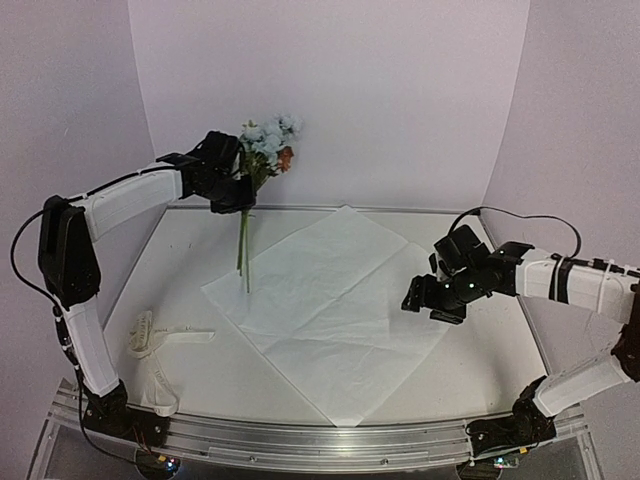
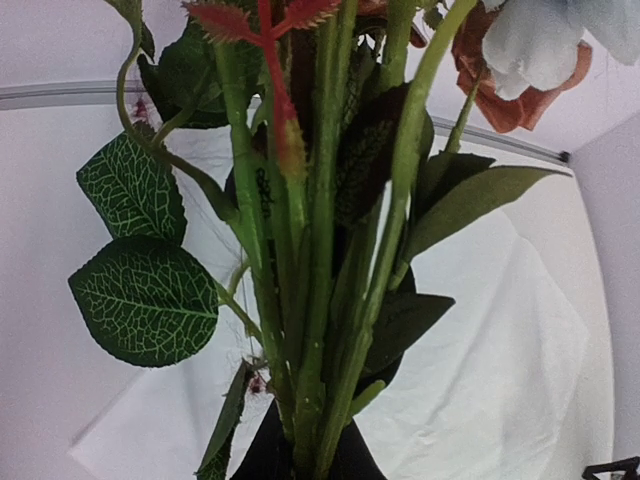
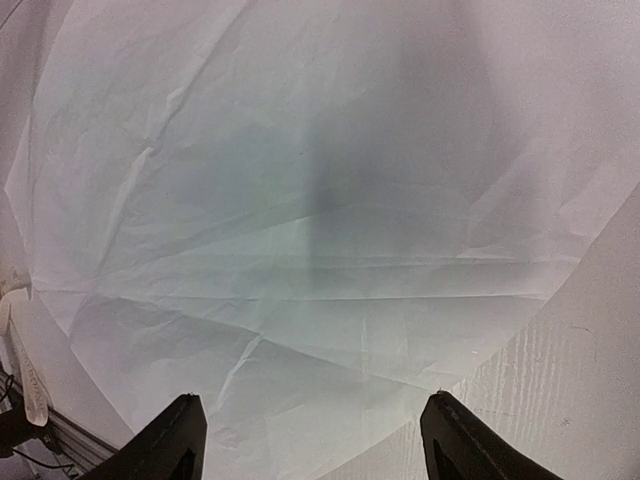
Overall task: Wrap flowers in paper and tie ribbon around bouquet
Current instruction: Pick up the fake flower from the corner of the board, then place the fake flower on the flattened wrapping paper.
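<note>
Two hands are working well apart. The left hand (image 1: 238,198) is clamping shut on the green stems of the flowers (image 1: 265,140) and is holding the bunch upright at the far left, blooms up. The stem ends are hanging down to the left corner of the paper (image 1: 330,300); whether they are touching it I cannot tell. I am judging that this hold is making it easy to lay the bunch down across the sheet. The right hand (image 1: 428,303) is hovering over the right part of the paper, fingers apart and gripping nothing, probably waiting to take an edge for folding. The ribbon (image 1: 150,345) is lying on the desk (image 1: 470,370) at the near left, off the sheet, not yet needed.
</note>
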Controlling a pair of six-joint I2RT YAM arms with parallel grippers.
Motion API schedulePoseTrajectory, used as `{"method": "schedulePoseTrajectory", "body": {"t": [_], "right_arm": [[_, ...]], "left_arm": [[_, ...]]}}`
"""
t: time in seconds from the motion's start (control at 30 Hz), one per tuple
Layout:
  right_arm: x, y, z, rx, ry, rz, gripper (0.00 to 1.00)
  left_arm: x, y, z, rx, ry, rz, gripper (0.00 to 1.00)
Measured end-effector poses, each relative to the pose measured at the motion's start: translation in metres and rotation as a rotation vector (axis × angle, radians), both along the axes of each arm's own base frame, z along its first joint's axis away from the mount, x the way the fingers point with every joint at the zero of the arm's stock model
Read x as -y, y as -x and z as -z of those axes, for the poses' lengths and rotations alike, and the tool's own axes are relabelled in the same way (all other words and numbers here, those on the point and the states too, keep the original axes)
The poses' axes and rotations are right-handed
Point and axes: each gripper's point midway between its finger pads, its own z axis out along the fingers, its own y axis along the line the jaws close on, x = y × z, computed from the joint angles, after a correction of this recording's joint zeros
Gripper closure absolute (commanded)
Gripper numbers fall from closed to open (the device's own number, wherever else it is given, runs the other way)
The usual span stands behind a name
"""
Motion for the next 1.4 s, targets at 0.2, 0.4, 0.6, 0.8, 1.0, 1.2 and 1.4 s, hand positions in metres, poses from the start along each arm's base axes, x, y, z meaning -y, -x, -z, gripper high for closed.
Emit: {"method": "schedulePoseTrajectory", "body": {"t": [0.2,0.4,0.6,0.8,1.0,1.2,1.4], "right_arm": [[0.015,0.005,-0.014,0.053,0.024,0.024,0.23],[0.031,0.015,-0.012,0.056,0.064,0.041,0.22],[0.045,0.026,-0.008,0.043,0.109,0.05,0.21],[0.053,0.03,-0.006,0.042,0.142,0.052,0.21],[0.055,0.032,-0.004,0.036,0.154,0.049,0.21],[0.055,0.032,0.001,0.019,0.17,0.04,0.2],[0.056,0.033,0.01,-0.008,0.192,0.034,0.2]], "left_arm": [[0.111,0.016,0.015,-0.043,0.095,0.143,1.0],[0.169,0.021,0.062,-0.143,0.164,0.163,1.0],[0.215,0.021,0.098,-0.21,0.238,0.178,1.0],[0.246,0.023,0.125,-0.24,0.296,0.208,1.0],[0.261,0.025,0.14,-0.259,0.343,0.236,0.91],[0.267,0.026,0.146,-0.265,0.366,0.255,0.8],[0.266,0.026,0.152,-0.266,0.363,0.257,0.72]]}}
